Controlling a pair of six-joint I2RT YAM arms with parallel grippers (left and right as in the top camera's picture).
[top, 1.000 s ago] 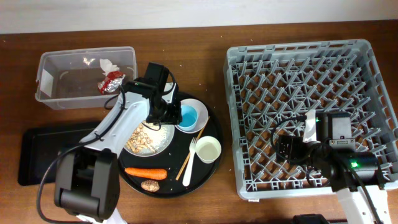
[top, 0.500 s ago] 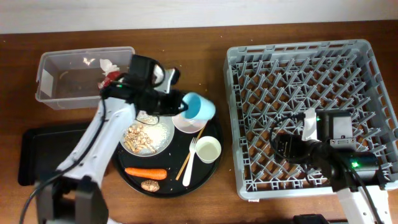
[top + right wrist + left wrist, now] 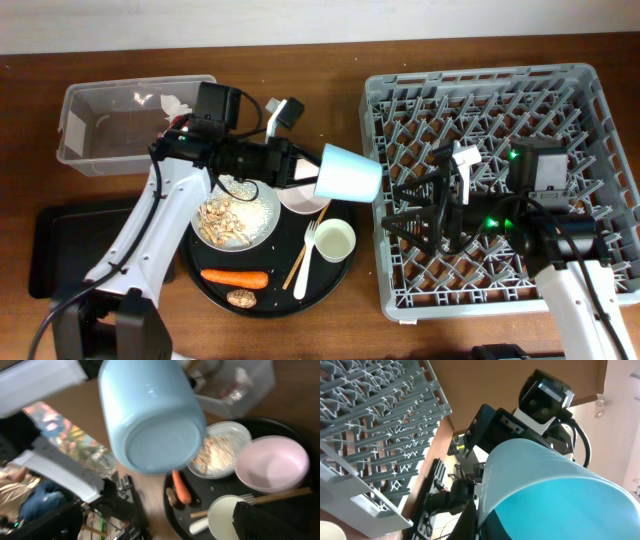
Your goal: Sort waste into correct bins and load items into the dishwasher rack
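Overhead: we note the left gripper (image 3: 312, 168) clamped on a light blue plastic cup (image 3: 348, 173), tipped sideways beside the grey plastic lattice rack (image 3: 580, 90). The right gripper (image 3: 392, 207) is spread wide and empty.

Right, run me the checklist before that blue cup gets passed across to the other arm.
1. Grip: ok. The left gripper holds the light blue cup lifted, on its side, base toward the rack.
2. Receiver: ok. The right gripper is open and faces the cup's base.
3. Cup between the right fingers: not ok; in the overhead view it looks just short of them.
4. Cup emptied: cannot tell; its inside is mostly hidden.
5. Rack space: ok. No dish shows in it, though the right arm hides part.
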